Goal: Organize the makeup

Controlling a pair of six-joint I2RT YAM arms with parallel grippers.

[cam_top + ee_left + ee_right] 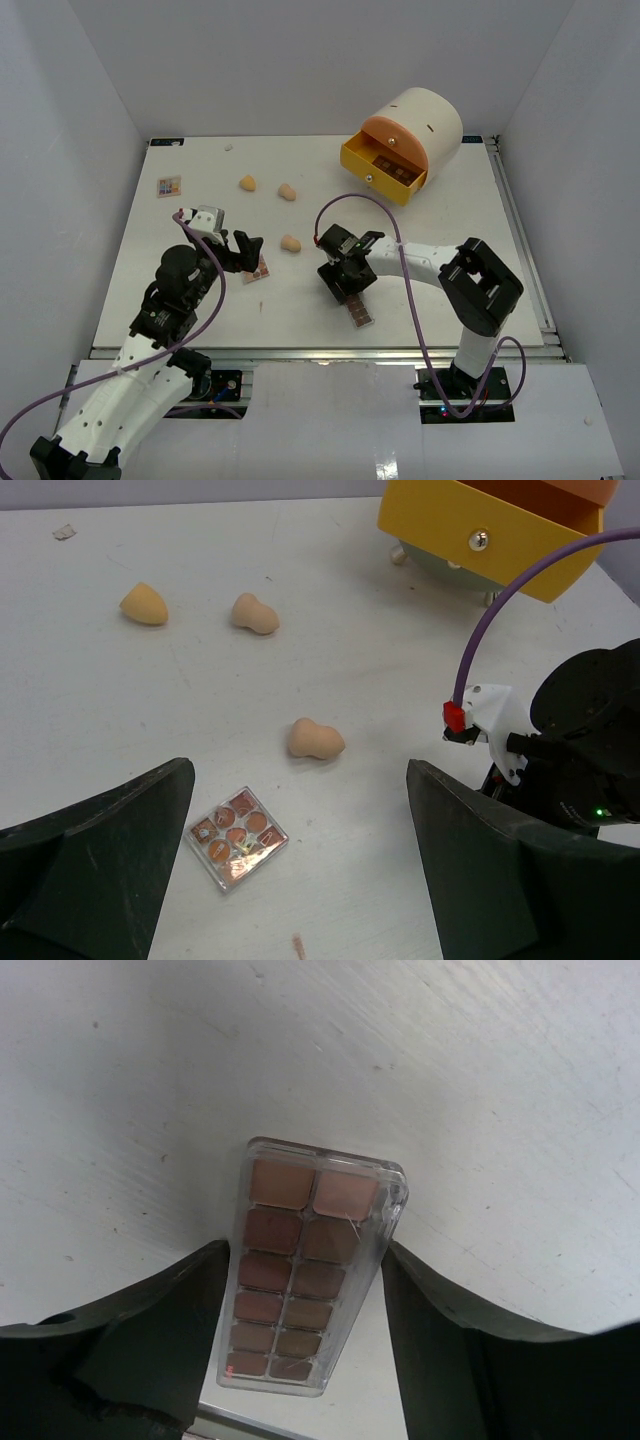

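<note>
Right pincer low over bench [450, 220], left pincer high. Right pincer [305, 1260]: fingers [190, 1300] at both long sides of long palette [300, 1270], closing on it; palette lies between them by bench's near edge. Left pincer [298, 770]: spread wide, holding nothing. Square palette [236, 838] on bench below it, closer to left finger, touching neither. Nearest sponge [316, 739] just beyond left pincer; second sponge [254, 613] and third sponge [144, 603] farther beyond, leftward. Small palette [168, 186] well beyond left pincer, off to left. Yellow drawer [385, 170] open, far beyond right pincer.
</note>
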